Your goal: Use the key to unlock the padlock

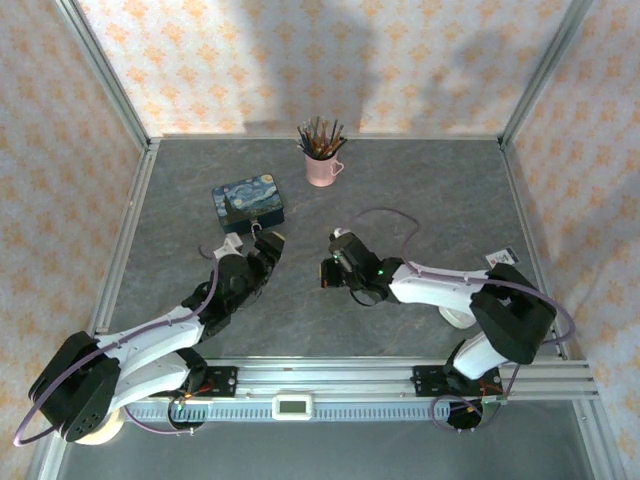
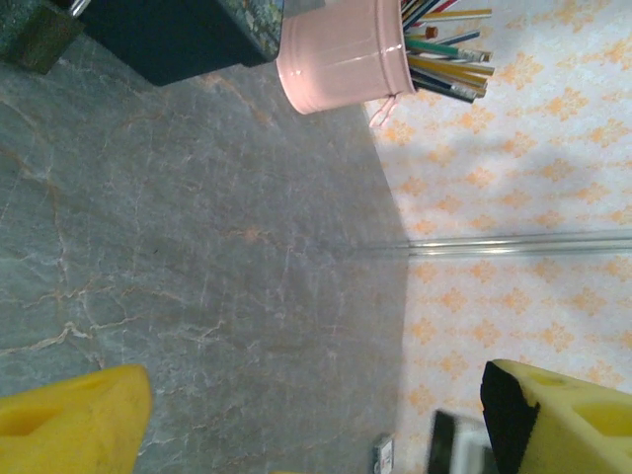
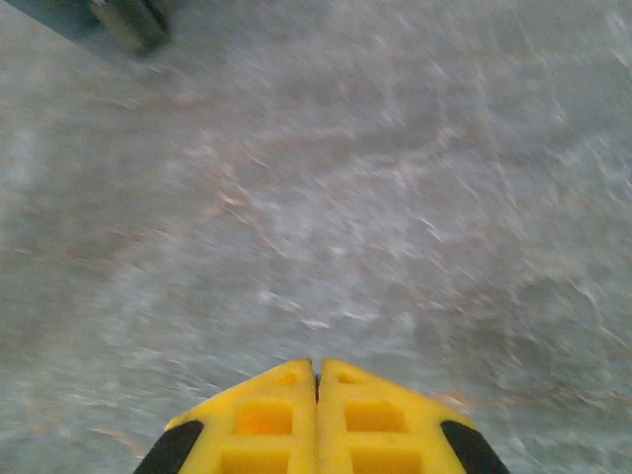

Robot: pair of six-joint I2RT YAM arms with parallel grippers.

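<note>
Lying, apparently, just beside the blue starry-night tin's (image 1: 248, 202) near right corner, left of the tabletop's (image 1: 420, 200) middle, the dark padlock (image 2: 38, 35) sits just beyond the spread-apart left gripper (image 2: 311, 395), while the right gripper (image 3: 317, 367) is clenched mid-table.

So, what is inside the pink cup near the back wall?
Colored pencils stand in the pink cup, tops sticking out above the rim. Their lower ends and the cup's bottom are hidden by its wall.
</note>
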